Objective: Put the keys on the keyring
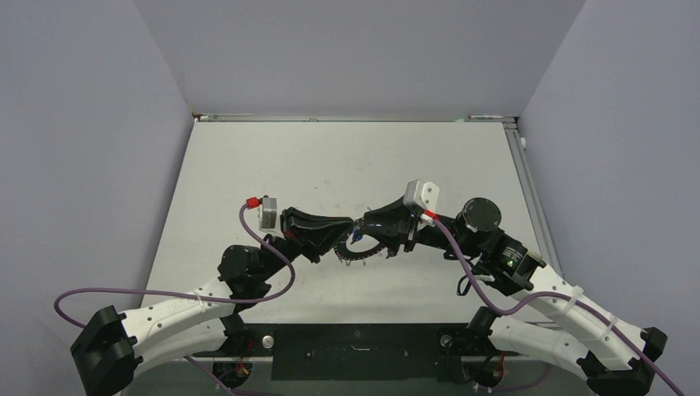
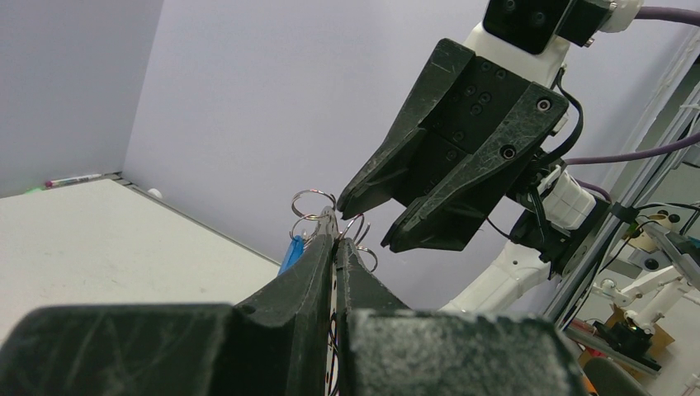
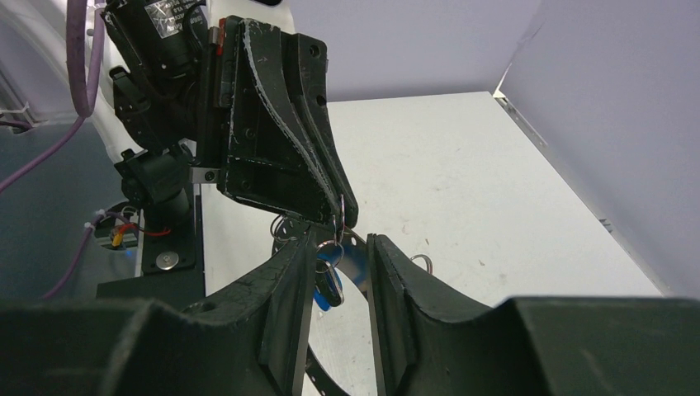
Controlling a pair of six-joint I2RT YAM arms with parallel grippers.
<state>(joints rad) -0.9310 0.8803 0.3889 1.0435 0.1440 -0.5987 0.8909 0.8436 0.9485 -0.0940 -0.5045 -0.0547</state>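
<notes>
Left pincer [image 2: 334,239] pinches the bumpy black keyring [image 1: 363,254]; right pincer [image 3: 340,247], parted, straddles a blue-tagged silver key [image 3: 328,285] — closing off-centre may knock it loose.

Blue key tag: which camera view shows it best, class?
Right wrist: the blue key tag shows plainly between its fingers. Left wrist shows a sliver beside closed fingers; top external shows a speck.

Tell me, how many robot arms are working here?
2: the left arm reaches in from the lower left, the right arm from the lower right, meeting over mid-table. None looks hidden.
</notes>
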